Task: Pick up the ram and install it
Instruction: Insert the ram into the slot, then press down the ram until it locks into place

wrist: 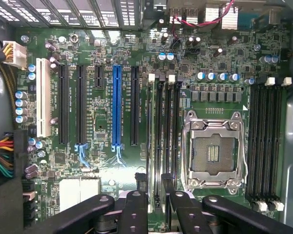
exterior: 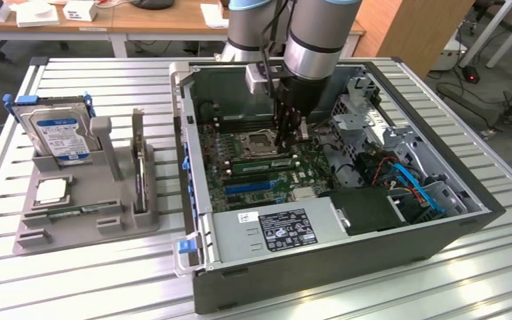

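Wrist view has the end effector [wrist: 154,181] over the motherboard [wrist: 102,141], fingers spread and straddling 1 end of the memory slots [wrist: 167,141] beside the CPU socket [wrist: 214,153]. The ram [wrist: 151,141] appears to stand on edge in the outermost slot of that bank. Its pale top edge runs into the gap between the fingers, and no finger visibly touches it. The exterior view places all this deep inside the open computer case [exterior: 327,260] on the bench [exterior: 78,280].

I cannot tell whether the stick is fully seated, nor how the white latch [wrist: 151,77] sits. If 1 end sits high, force applied near this end alone would likely tilt it and strain the slot. With little clearance either side, a sideways drift could rake the stick, the neighbouring slot or the socket frame.
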{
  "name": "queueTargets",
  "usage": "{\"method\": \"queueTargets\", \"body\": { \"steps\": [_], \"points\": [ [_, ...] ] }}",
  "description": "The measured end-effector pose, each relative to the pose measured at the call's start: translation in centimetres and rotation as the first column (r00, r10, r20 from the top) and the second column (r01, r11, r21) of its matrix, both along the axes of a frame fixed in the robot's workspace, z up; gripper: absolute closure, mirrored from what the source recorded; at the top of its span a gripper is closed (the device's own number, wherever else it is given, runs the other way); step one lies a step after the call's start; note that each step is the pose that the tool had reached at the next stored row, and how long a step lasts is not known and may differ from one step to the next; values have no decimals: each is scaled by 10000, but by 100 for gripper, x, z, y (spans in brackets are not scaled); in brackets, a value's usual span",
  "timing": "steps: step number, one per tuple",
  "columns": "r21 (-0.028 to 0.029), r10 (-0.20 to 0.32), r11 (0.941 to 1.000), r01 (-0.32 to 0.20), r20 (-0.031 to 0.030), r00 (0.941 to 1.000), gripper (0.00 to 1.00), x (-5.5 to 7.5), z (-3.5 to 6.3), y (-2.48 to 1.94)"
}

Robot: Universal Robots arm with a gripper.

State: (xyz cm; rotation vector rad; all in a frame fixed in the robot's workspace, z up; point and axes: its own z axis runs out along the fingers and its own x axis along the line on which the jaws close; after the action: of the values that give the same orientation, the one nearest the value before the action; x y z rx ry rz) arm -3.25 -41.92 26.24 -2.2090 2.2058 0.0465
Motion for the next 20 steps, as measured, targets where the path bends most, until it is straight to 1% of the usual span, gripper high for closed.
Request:
{"method": "queueTargets", "body": {
  "steps": [12, 13, 14, 15, 16, 20],
  "points": [
    [-3, 0, 10000, 0, -1, 10000, 76, 0, 1, 0],
    [-2, 0, 10000, 0, -1, 10000, 78, 0, 1, 0],
    [-3, 0, 10000, 0, -1, 10000, 84, 0, 1, 0],
    [-3, 0, 10000, 0, -1, 10000, 84, 0, 1, 0],
    [-2, 0, 10000, 0, -1, 10000, 90, 0, 1, 0],
    [-2, 0, 10000, 0, -1, 10000, 91, 0, 1, 0]
  ]
}}
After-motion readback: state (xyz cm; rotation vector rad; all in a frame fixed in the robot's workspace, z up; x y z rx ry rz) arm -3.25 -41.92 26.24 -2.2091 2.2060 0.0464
